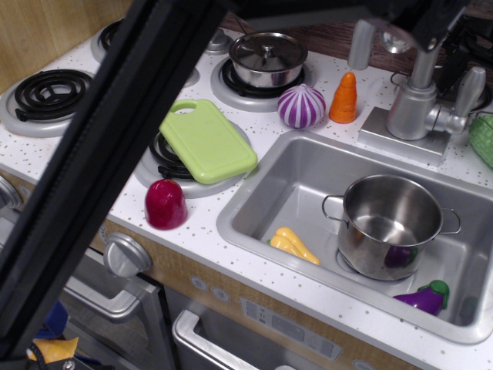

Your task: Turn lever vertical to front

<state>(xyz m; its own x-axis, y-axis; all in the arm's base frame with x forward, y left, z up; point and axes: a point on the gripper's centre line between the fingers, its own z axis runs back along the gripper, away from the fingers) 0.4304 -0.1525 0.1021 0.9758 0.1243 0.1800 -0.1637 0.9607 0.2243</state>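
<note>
The lever (pixel 468 91) is a short silver-grey paddle with a rounded tip. It stands nearly upright on the right side of the faucet's thick body (pixel 410 112), joined to it by a short horizontal stub. My arm crosses the picture as a broad black bar from the lower left to the top right. Its dark gripper end (pixel 433 29) hangs over the faucet's spout pipe (pixel 424 68), up and to the left of the lever and apart from it. The fingers are cut off by the top edge and blur into the dark mass.
The grey end of the faucet's spout hangs down left of its body, above an orange carrot (pixel 344 99) and a purple onion (pixel 301 105). The sink (pixel 269 196) holds a steel pot (pixel 390 223), yellow toy food (pixel 293 245) and an eggplant (pixel 424 299). A green cutting board (pixel 206 140) and a lidded pot (pixel 268 58) sit on burners.
</note>
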